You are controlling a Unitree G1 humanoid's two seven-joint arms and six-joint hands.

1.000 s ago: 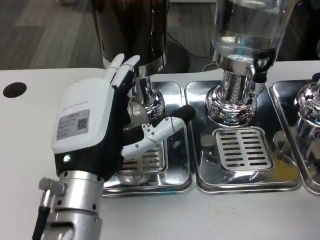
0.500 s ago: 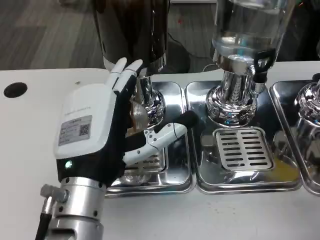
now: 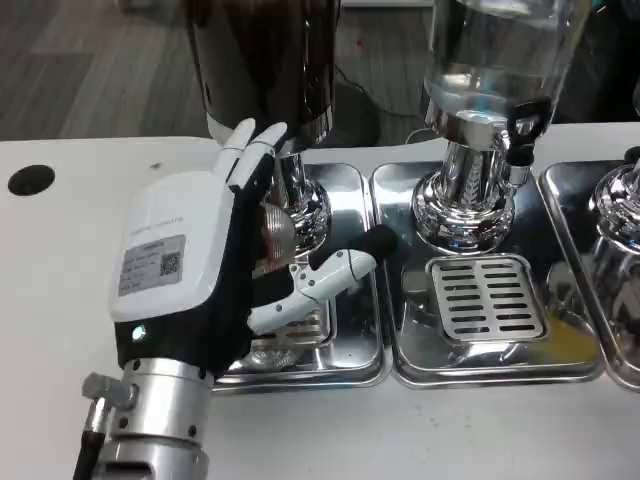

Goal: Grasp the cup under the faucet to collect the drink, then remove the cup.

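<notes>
At nine o'clock: we see the left robot hand [image 3: 205, 275] above the drip tray [image 3: 350, 190].
Grip: fingers half open; we cannot tell whether they hold anything.
Worktop [image 3: 60, 260]: white.

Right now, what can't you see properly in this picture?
Head view:
- The cup under the dark drink dispenser: the white-backed left hand covers it, so its shape and fill are hidden.
- Whether the fingers grip anything: hidden.
- The clear glass dispenser: top cut off by the edge.
- The third shiny tray: cut off at right.
</notes>
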